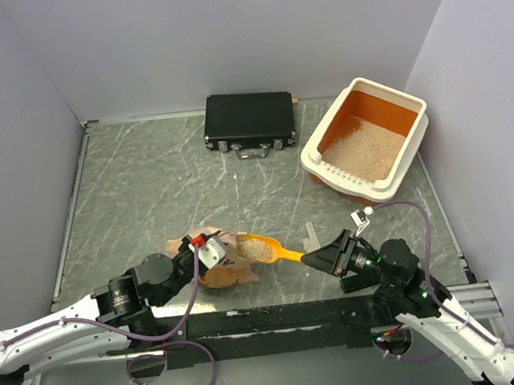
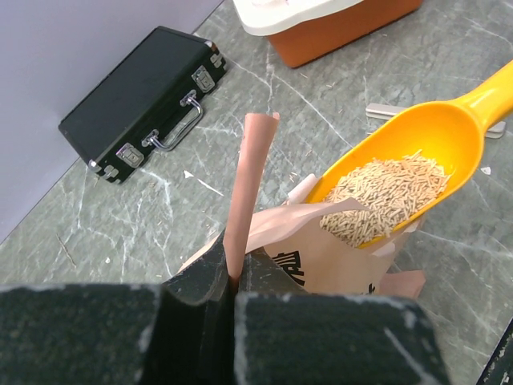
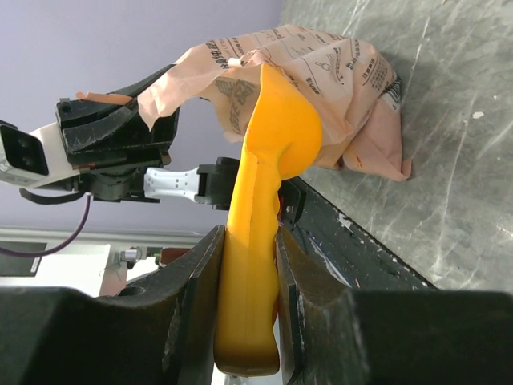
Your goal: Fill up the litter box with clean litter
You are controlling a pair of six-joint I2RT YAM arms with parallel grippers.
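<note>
The cream-rimmed, orange-lined rectangular litter box (image 1: 342,175) sits in the far right corner of the grey marbled desk (image 1: 148,194), close to the right wall. Its long axis runs on a diagonal, with the slotted short end turned toward the arms. A layer of beige granular clean litter (image 1: 367,150) already covers part of its floor.

Near the front edge, the left hand (image 2: 232,281) is pinched tight on the upper edge of a crumpled orange-brown printed paper bag (image 1: 219,273). The right hand (image 3: 248,241) is clamped on the handle of a yellow-orange plastic scoop (image 1: 267,248). The scoop lies roughly level, its bowl at the bag's mouth and heaped with litter, its handle pointing right.

Between scoop and box the desk is mostly bare; a small flat grey strip (image 1: 311,235) lies just beyond the handle. A flat black case (image 1: 250,120) rests at the far edge, left of the box and apart from it.
</note>
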